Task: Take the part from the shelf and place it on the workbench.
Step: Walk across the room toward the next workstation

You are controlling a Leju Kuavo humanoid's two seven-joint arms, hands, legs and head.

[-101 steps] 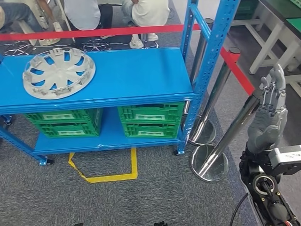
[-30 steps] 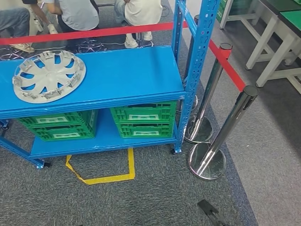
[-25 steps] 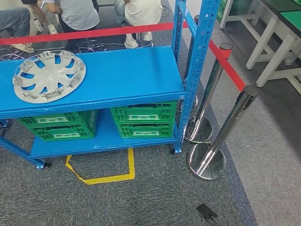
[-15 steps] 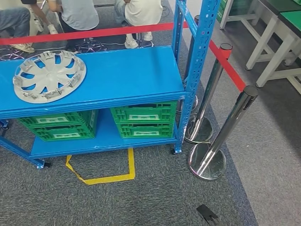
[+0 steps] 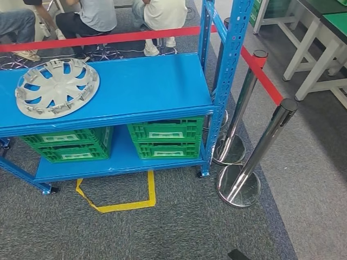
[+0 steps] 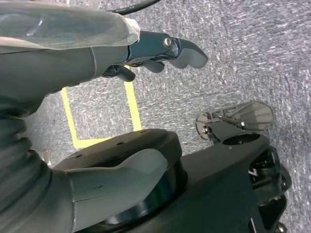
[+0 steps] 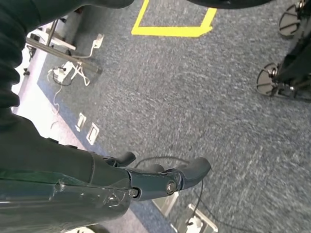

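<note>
- You see the part, a silver hubcap (image 5: 57, 88), lying flat on the top board of the blue shelf (image 5: 155, 86), toward its left end.
- Your left hand (image 6: 110, 53) hangs over the grey carpet (image 5: 196, 216), above a yellow floor marking (image 6: 132, 104); its fingers (image 6: 183, 51) are stretched out and hold nothing.
- Your right hand (image 7: 121, 182) also hangs over the carpet, fingers (image 7: 190, 172) extended and holding nothing.
- Both hands are well apart from the hubcap; neither touches it or the shelf.
- Below the top board you find four green crates (image 5: 166, 140) on the lower board.
- Right of the shelf stand two chrome posts (image 5: 262, 146) carrying a red belt (image 5: 262, 76).
- Behind the shelf, people (image 5: 164, 13) sit beyond the belt.
</note>
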